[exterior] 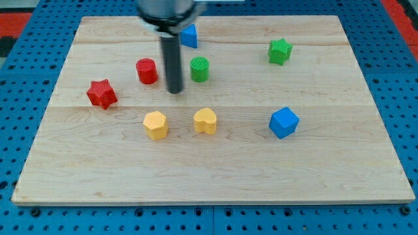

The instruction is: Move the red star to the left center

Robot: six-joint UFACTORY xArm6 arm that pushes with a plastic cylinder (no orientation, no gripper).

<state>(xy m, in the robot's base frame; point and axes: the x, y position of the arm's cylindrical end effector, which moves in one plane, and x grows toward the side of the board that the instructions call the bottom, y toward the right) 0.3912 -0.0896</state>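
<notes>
Plainly, fingers: none show; the arm ends in a straight dark rod, so whether anything is apart or together cannot be told, and it holds nothing.
My tip (175,91): at the rod's lower end, down by the surface, in the gap between the red cylinder (147,71) on the view's left and the green cylinder (200,68) on the view's right; near both, touching neither as far as can be seen.
Rod: upright, rising to a wide dark mount cut off at the view's top edge.
Red star (102,94): towards the view's left, at about mid-height of the surface, left of and a little below the red cylinder; well apart from my tip.
Blue block (189,36): near the view's top, just right of the rod and partly hidden by it; shape unclear.
Yellow hexagon (155,125): below my tip, a little to the view's left.
Yellow heart (205,121): just right of the yellow hexagon, apart from it, below the green cylinder.
Green star (279,51): upper right part, well apart from the rest.
Blue cube (283,123): right of centre, below the green star, level with the yellow pair.
Surface (215,170): a pale wooden board of joined planks; the part nearest its lower edge carries no blocks.
Room: only a blue perforated base (215,222) shows around the board, with a strip of red at the upper corners.
Containers: none visible.
</notes>
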